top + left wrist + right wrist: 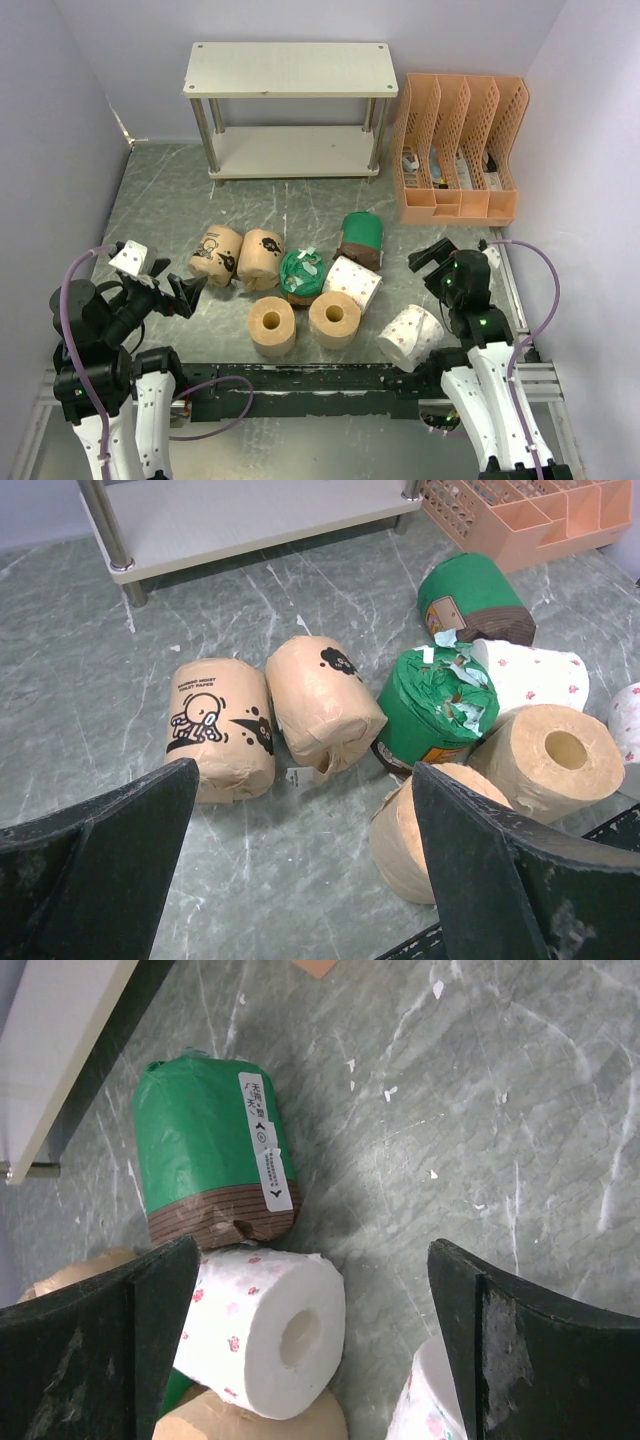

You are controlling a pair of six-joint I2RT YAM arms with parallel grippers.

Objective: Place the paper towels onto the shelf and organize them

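The shelf (288, 68) stands at the back with both boards bare. Eight rolls lie on the floor in the middle: two labelled tan rolls (217, 254) (262, 258), two plain tan rolls (271, 326) (334, 319), a torn green roll (300, 273), a whole green roll (361, 238), and two white dotted rolls (352, 282) (411, 336). My left gripper (185, 293) is open and empty, just left of the labelled tan roll (220, 730). My right gripper (432, 257) is open and empty, above the floor right of the white roll (265, 1330) and green roll (210, 1150).
An orange perforated file organizer (459, 150) stands right of the shelf. Purple-grey walls close in the left, right and back. A black rail (300, 385) runs along the near edge between the arm bases.
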